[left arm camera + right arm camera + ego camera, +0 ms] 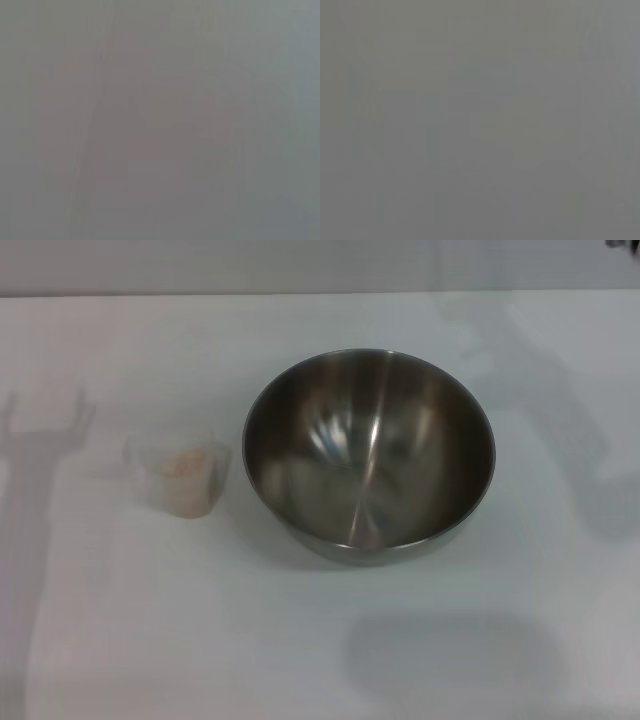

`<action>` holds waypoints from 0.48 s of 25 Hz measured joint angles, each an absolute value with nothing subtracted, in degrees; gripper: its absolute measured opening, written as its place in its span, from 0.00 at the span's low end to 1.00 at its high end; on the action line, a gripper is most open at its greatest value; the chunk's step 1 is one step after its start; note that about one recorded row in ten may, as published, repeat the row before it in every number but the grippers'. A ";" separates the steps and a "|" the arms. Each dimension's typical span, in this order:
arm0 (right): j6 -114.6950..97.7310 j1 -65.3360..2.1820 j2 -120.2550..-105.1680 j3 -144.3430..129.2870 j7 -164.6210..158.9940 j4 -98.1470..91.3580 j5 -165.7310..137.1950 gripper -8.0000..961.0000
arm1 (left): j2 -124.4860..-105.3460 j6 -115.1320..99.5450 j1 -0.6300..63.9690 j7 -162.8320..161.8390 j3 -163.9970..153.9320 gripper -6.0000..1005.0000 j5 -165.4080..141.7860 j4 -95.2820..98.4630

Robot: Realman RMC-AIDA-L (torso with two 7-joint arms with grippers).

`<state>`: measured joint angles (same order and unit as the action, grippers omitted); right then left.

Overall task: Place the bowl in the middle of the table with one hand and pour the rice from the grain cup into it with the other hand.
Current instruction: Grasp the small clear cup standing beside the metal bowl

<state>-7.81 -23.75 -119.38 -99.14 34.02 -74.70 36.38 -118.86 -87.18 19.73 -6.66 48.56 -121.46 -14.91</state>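
The bowl [369,455] sits upright on the table [320,640], a little to the robot's right of the middle of the head view, its shiny grey inside turned up toward the camera and holding nothing that can be seen apart from reflections. Its rim is round and level, and the near wall curves down to the white surface. To the robot's left of it, near but not touching, stands the grain cup [183,478], upright, clear and faintly frosted, much smaller than the bowl. Inside the cup lies the rice [186,464], a pale beige heap that fills part of it; no grains show on the tabletop or in the bowl. The cup's little handle cannot be made out with certainty. The table is plain white and runs back to a pale wall at the far edge of the head view. Soft grey shadows fall across it on the robot's left beyond the cup, on the robot's right beyond the bowl, and on the near side of the bowl. Neither the left gripper nor the right gripper appears in the head view, and both wrist views show only a flat grey field, but the left gripper is open; whether the right gripper's fingers are spread or closed cannot be told.
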 joint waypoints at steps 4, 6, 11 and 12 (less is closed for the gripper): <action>-43.62 -23.32 -119.38 -110.57 30.79 -58.85 36.35 0.55 | -118.86 -89.00 18.65 -6.54 45.35 0.86 -121.46 -14.94; -50.56 -23.75 -119.38 -112.50 28.65 -54.81 36.33 0.55 | -118.89 -89.62 18.15 -6.35 43.94 0.86 -121.48 -14.95; -75.45 -26.25 -119.29 -116.57 11.42 -36.43 36.29 0.55 | -118.80 -91.09 16.44 -5.93 37.64 0.86 -121.46 -14.36; -78.01 -26.57 -119.20 -116.39 7.21 -33.47 36.29 0.55 | -118.77 -91.11 15.81 -5.38 35.55 0.86 -121.47 -14.10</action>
